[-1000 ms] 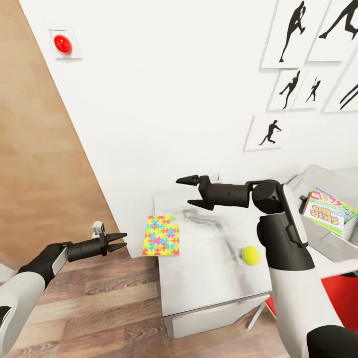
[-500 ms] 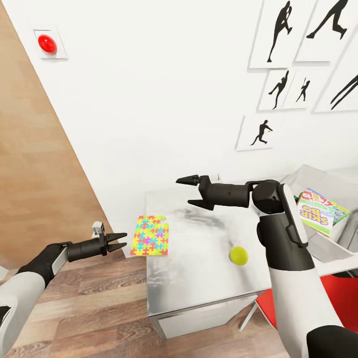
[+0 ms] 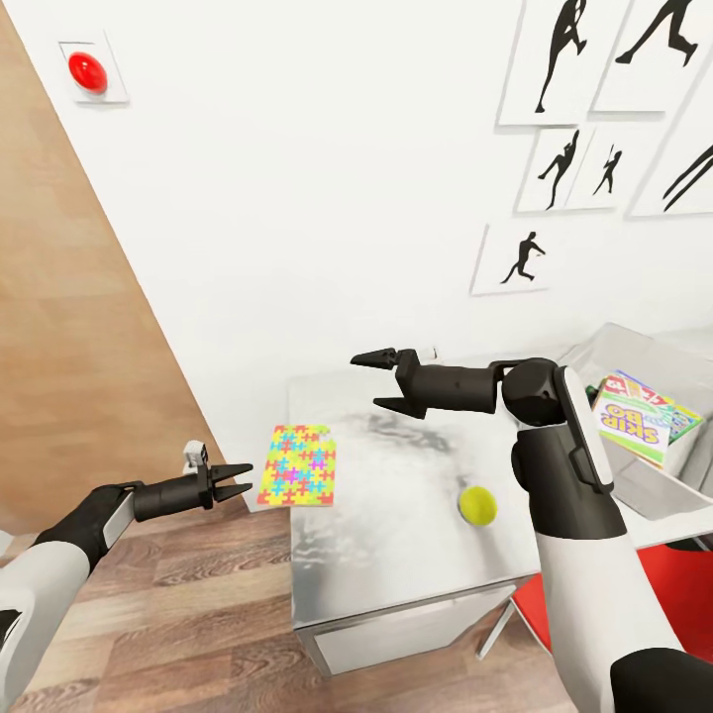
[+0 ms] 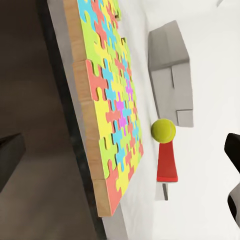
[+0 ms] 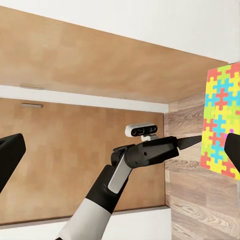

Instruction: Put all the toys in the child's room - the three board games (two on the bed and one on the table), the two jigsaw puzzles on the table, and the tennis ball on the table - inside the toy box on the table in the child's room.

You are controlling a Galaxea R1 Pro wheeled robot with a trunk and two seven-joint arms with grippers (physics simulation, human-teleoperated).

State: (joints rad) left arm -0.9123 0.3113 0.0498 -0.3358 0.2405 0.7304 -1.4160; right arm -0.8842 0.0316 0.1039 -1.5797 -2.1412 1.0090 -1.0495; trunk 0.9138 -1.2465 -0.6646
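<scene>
White table [image 3: 396, 564], jigsaw puzzle [image 3: 298, 464] unmoved, left tool [image 3: 238, 481] still beside it — view shifted

"skip bo" on the yellow-green board game [image 3: 634, 422].

White wall [image 3: 327, 198] with black silhouette pictures [image 3: 594, 149], red round button [image 3: 87, 69], wood panel [image 3: 59, 327], wood-plank floor [image 3: 168, 614].

Bright, even light (tabletop glare)
</scene>
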